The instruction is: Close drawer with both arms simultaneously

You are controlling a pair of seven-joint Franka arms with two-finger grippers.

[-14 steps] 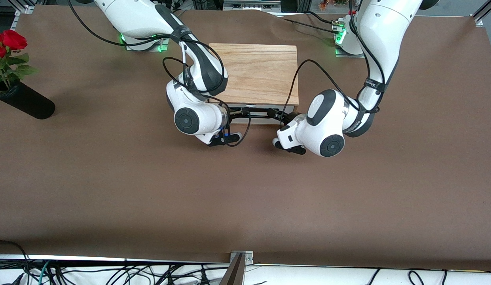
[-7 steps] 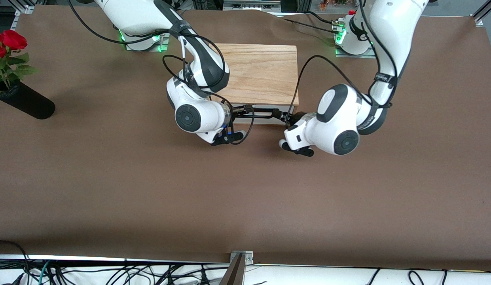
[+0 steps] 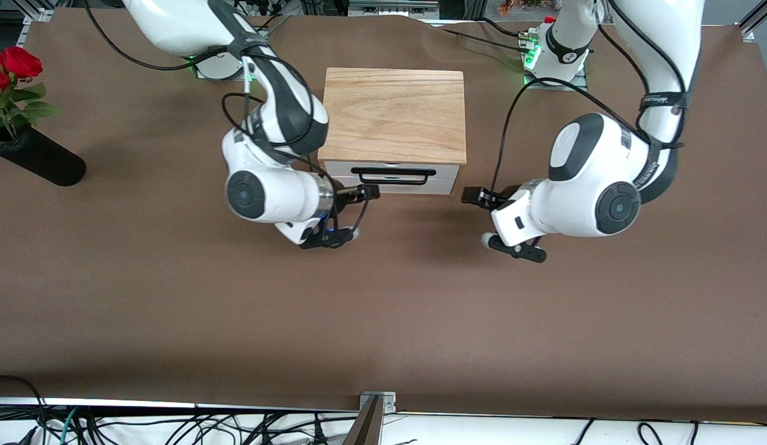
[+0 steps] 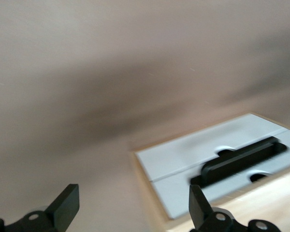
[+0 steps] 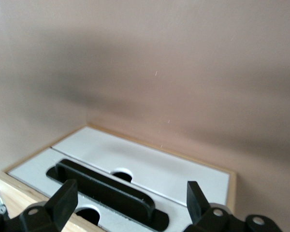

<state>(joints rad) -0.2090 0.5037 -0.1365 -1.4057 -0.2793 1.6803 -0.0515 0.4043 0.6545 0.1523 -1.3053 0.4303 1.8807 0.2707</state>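
The oak-grain box (image 3: 395, 114) stands at mid-table between the arms' bases. The drawer (image 3: 392, 183) sits pushed in, its white front level with the box's front, its black handle (image 3: 392, 175) uncovered. My right gripper (image 3: 361, 193) is open and empty, just off the drawer's corner toward the right arm's end. In the right wrist view the open gripper (image 5: 130, 200) looks at the drawer front (image 5: 154, 166) and handle (image 5: 106, 186). My left gripper (image 3: 474, 196) is open and empty, off the box's other corner. The left wrist view shows that gripper (image 4: 133, 208), the drawer front (image 4: 183, 159) and the handle (image 4: 241, 158).
A black vase (image 3: 40, 162) with red roses (image 3: 9, 68) lies tilted near the table edge at the right arm's end. The brown table (image 3: 383, 309) stretches wide in front of the drawer, toward the front camera. The arms' bases stand beside the box.
Both grippers have drawn away from the drawer's handle, each toward its own arm's end of the table. The handle, covered before, now shows whole. The drawer front stays level with the box.
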